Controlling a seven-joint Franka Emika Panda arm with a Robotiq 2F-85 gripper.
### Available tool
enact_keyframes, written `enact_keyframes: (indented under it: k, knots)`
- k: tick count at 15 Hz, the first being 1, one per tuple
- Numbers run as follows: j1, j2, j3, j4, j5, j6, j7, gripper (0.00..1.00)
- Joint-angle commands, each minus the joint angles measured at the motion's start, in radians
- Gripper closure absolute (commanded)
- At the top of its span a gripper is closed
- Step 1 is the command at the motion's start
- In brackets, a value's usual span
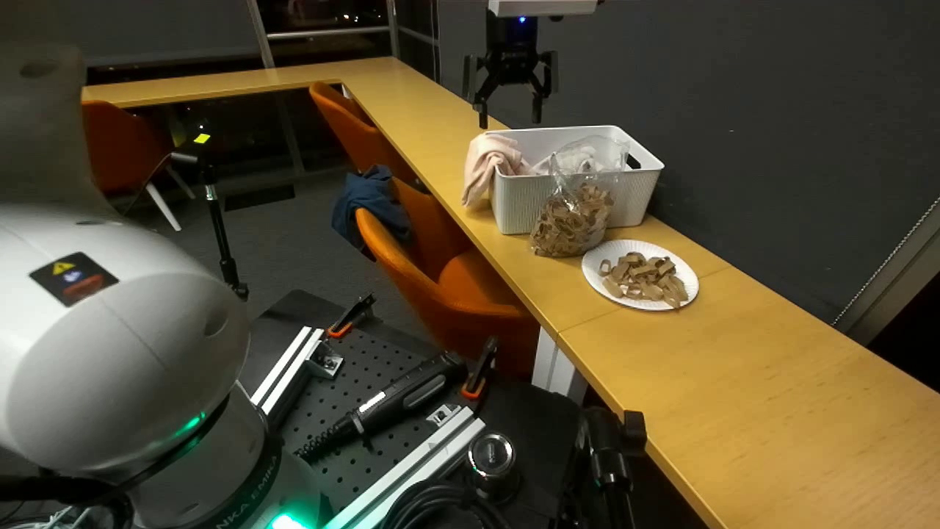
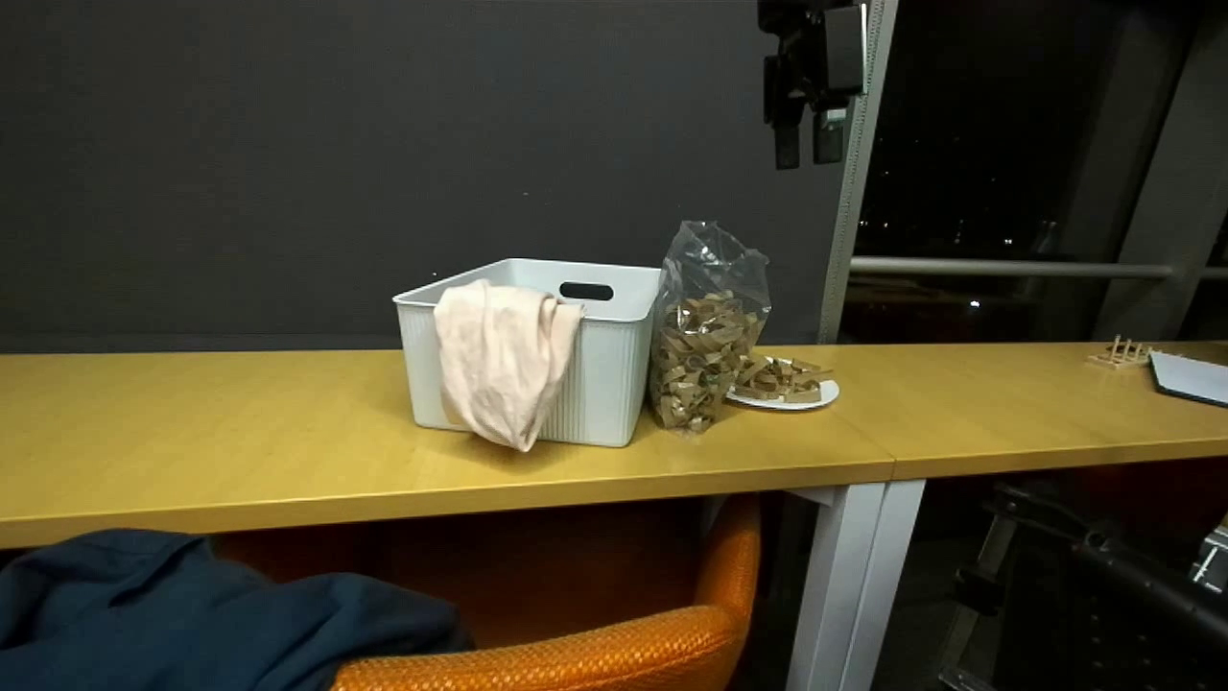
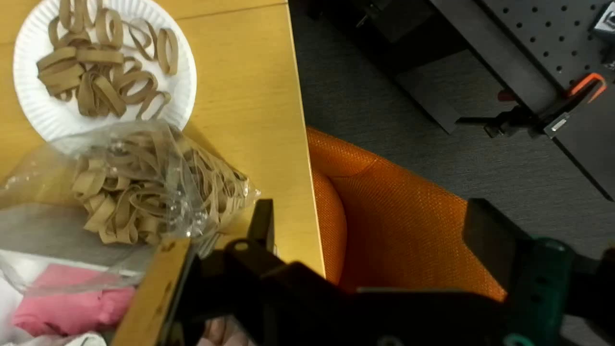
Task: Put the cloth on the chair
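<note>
The gripper (image 1: pixel 510 115) hangs high above the table (image 1: pixel 771 382), its fingers (image 1: pixel 537 110) spread wide. Lower down, well apart from them, a pale pink cloth (image 2: pixel 504 360) drapes over the rim of a white bin (image 2: pixel 600 384), its long axis running downward to a narrow tip. A blue cloth (image 1: pixel 371 204) hangs lower, over the back of an orange chair (image 1: pixel 459 319). Inside the bin lies a bright pink cloth (image 3: pixel 62 312); a clear bag (image 2: pixel 705 355) beside it and a paper plate (image 3: pixel 182 91) hold tan loops (image 3: pixel 60 79).
</note>
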Motion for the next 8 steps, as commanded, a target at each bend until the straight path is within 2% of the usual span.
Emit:
enact_keyframes:
  k: [1, 4, 5, 8]
  knots:
    - [0.006, 0.057, 0.044, 0.064, -0.031, 0.035, -0.051, 0.00]
    - [0.014, 0.063, 0.056, 0.090, -0.088, 0.012, -0.025, 0.00]
    - [0.008, 0.055, 0.062, 0.055, -0.048, 0.026, -0.019, 0.00]
    - [0.010, 0.059, 0.062, 0.070, -0.068, 0.026, -0.019, 0.00]
